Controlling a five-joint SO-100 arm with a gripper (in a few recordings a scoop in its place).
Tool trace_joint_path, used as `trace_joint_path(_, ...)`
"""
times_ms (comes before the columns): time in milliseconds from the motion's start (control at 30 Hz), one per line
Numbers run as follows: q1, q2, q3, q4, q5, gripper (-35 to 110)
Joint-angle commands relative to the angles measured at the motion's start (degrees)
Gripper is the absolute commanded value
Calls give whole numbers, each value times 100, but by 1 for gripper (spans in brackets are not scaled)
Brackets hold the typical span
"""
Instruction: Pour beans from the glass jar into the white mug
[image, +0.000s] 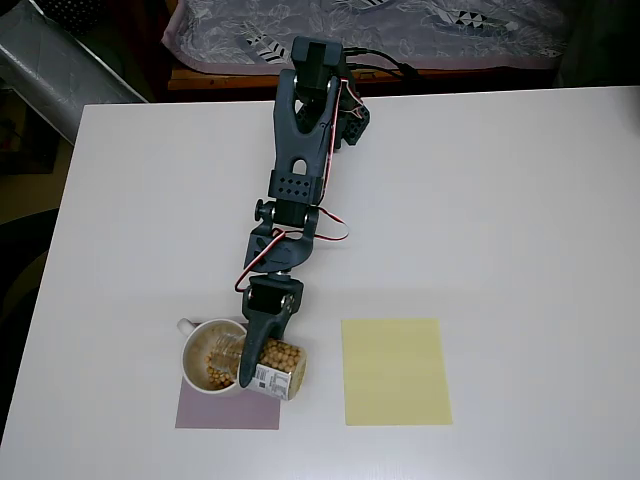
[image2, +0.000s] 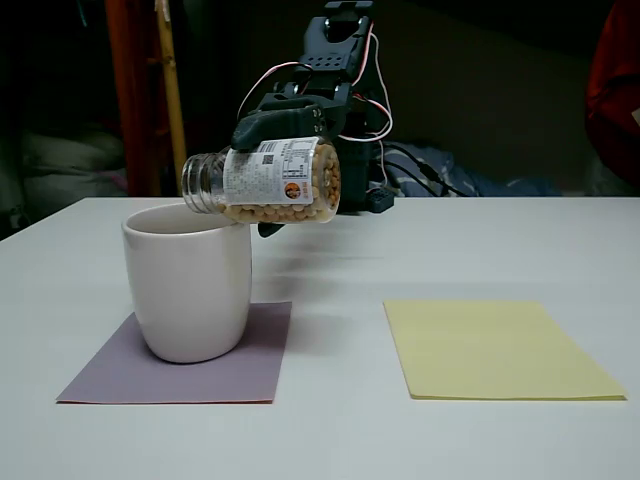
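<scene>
The white mug (image: 196, 342) (image2: 190, 283) stands on a mauve paper square, its handle toward the picture's upper left in the overhead view. The glass jar (image: 272, 367) (image2: 266, 180) with a white label lies nearly on its side above the mug's rim, its mouth over the mug. Tan beans (image: 284, 356) (image2: 322, 190) fill the jar's lower side, and some beans (image: 216, 375) lie inside the mug. My dark gripper (image: 256, 352) (image2: 275, 128) is shut on the jar.
The mauve square (image: 228, 411) (image2: 185, 362) sits under the mug. To its right lies a yellow paper sheet (image: 394, 371) (image2: 498, 349). The arm's base (image: 320, 75) stands at the table's far edge, with cables beside it.
</scene>
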Motion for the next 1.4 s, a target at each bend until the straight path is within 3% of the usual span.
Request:
trace_joint_path(0, 132, 229, -123, -9, 167, 0)
trace_joint_path(1367, -97, -26, -606, 519, 1002, 0)
